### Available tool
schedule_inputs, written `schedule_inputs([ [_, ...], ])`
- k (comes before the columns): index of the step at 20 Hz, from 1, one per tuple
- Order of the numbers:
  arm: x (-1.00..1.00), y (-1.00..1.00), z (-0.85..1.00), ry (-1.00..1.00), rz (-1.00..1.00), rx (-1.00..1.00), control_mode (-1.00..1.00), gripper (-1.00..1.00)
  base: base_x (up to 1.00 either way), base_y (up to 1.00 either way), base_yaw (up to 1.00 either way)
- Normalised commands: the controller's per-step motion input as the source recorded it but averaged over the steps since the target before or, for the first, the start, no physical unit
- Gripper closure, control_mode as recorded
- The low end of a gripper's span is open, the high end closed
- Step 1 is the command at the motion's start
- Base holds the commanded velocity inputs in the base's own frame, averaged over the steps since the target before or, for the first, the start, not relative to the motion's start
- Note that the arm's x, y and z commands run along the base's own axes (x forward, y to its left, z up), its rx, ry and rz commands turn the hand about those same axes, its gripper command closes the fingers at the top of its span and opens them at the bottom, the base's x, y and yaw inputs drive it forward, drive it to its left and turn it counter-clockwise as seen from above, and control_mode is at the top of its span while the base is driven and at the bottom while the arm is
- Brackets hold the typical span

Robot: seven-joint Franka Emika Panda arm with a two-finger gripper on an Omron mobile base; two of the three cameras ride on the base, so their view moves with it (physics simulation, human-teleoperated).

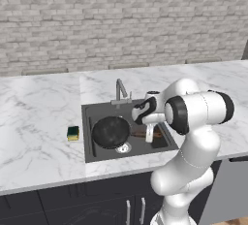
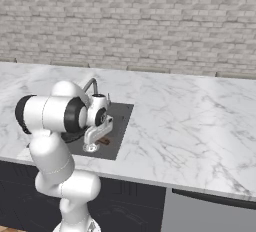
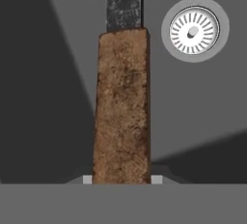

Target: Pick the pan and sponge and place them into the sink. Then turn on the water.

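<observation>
Sitting in sink [image 1: 92, 156], pan [image 1: 111, 131], fingers gripping handle

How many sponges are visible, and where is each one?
1. The sponge lies on the white counter, left of the sink and outside it, apart from the pan. The arm may hide something behind it.

No readable text, label, brand, number or sign is showing anywhere, neither on the pan [image 1: 111, 131], the sponge [image 1: 73, 133], the sink [image 1: 97, 110], the faucet [image 1: 120, 92] nor the worktop [image 1: 38, 122].
</observation>
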Motion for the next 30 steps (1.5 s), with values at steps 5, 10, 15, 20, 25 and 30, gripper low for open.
schedule_inputs([
  [5, 0.18, 0.0, -0.38, 0.0, 0.08, 0.0, -1.0, 1.0, 0.0, 0.0, 0.0],
  [10, 0.19, 0.0, -0.2, 0.0, 0.03, 0.0, -1.0, 1.0, 0.0, 0.0, 0.0],
  [15, 0.37, 0.0, -0.06, 0.0, 0.0, 0.0, -1.0, 1.0, 0.0, 0.0, 0.0],
  [20, 0.58, -0.08, 0.0, 0.0, 0.0, 0.0, -1.0, 1.0, 0.0, 0.0, 0.0],
  [25, 0.55, -0.18, -0.04, 0.0, 0.0, 0.0, -1.0, 1.0, 0.0, 0.0, 0.0],
  [30, 0.42, -0.09, -0.21, 0.0, 0.0, 0.0, -1.0, 1.0, 0.0, 0.0, 0.0],
])
